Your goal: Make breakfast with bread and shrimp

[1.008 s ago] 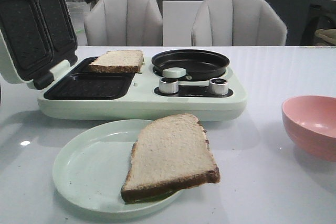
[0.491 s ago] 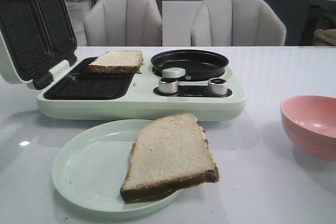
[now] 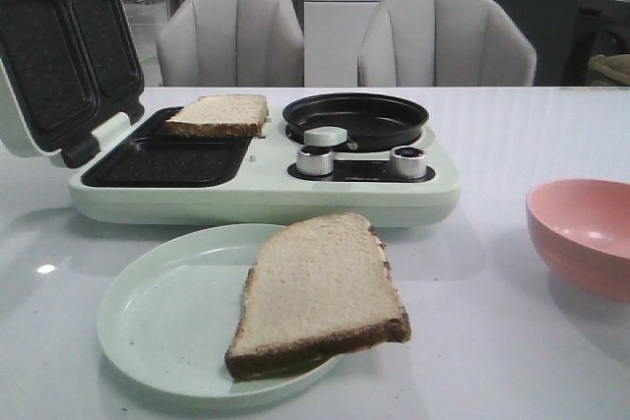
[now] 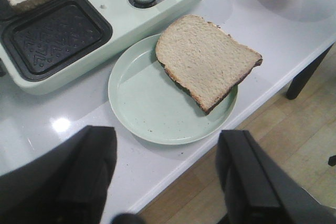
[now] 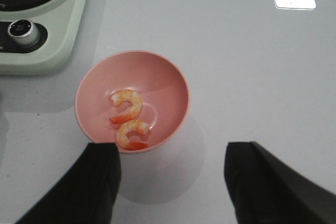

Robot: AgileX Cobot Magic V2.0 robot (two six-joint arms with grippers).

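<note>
One bread slice point(image 3: 320, 292) lies on a pale green plate point(image 3: 162, 317) at the table's front; it also shows in the left wrist view point(image 4: 207, 59). A second bread slice point(image 3: 219, 113) lies in the far tray of the open sandwich maker point(image 3: 266, 194). Two shrimp point(image 5: 127, 104) point(image 5: 131, 135) lie in the pink bowl point(image 5: 163, 82), which stands at the right in the front view point(image 3: 581, 233). My left gripper point(image 4: 168, 161) is open and empty, high above the table's front edge near the plate. My right gripper point(image 5: 173, 174) is open and empty, above the bowl's near side.
The sandwich maker has a raised lid point(image 3: 59, 56) at the left, an empty near tray point(image 3: 162, 161), a round black pan point(image 3: 356, 120) and two knobs point(image 3: 316, 160). Two grey chairs point(image 3: 231, 36) stand behind the table. The floor point(image 4: 294, 150) shows past the table's front edge.
The view has shifted very slightly. My dark left gripper by the top of the lid has gone from the front view. Bread, plate and bowl have not moved.
</note>
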